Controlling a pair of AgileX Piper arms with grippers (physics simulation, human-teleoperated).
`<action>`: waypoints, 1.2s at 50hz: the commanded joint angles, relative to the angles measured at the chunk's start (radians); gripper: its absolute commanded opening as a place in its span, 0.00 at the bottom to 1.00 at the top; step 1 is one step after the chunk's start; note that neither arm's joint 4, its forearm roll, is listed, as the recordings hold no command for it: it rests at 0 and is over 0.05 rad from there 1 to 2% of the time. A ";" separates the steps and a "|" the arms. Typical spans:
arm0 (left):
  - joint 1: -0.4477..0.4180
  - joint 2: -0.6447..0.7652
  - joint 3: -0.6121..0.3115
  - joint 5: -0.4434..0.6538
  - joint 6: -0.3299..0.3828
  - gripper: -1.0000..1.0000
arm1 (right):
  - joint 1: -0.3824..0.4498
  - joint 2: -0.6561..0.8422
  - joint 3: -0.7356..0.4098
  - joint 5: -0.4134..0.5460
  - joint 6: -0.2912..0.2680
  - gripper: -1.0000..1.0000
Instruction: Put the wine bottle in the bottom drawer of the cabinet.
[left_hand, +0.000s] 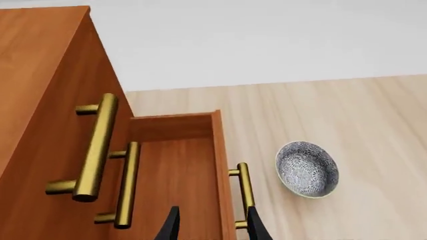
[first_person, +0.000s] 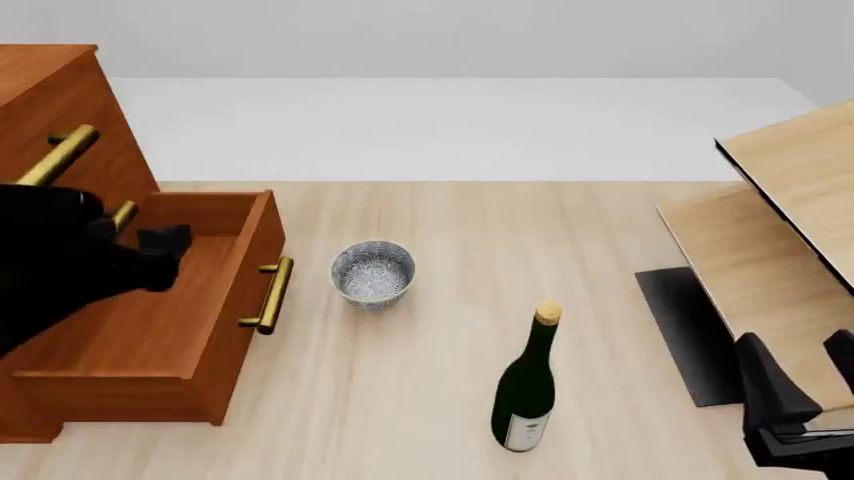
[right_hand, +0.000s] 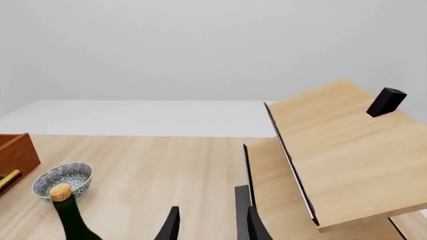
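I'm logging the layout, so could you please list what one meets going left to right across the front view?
Cabinet → open bottom drawer → grey speckled bowl → wine bottle → pale wood panel furniture.

Both arms are plain matte black, with no markings, cables or screws visible. The left arm (first_person: 60, 265) shows in the front view as a bulky rounded black mass with a small blocky projection at its end. The right arm (first_person: 787, 415) shows angular, faceted black housings (its lower part cut off by the picture's edge). In each wrist view, the left gripper (left_hand: 212, 225) and right gripper (right_hand: 212, 225) show two slim, pointed black fingers (right_hand: 172, 225), blade-like and tapering upward.
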 joint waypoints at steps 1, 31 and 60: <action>-0.024 0.116 -0.018 -0.024 -0.009 1.00 | 0.006 0.002 0.001 0.006 -0.002 1.00; -0.073 0.218 0.063 -0.159 -0.082 1.00 | -0.017 -0.023 0.001 0.045 -0.009 1.00; -0.104 0.281 0.149 -0.265 -0.091 1.00 | -0.022 -0.055 0.001 0.081 -0.005 1.00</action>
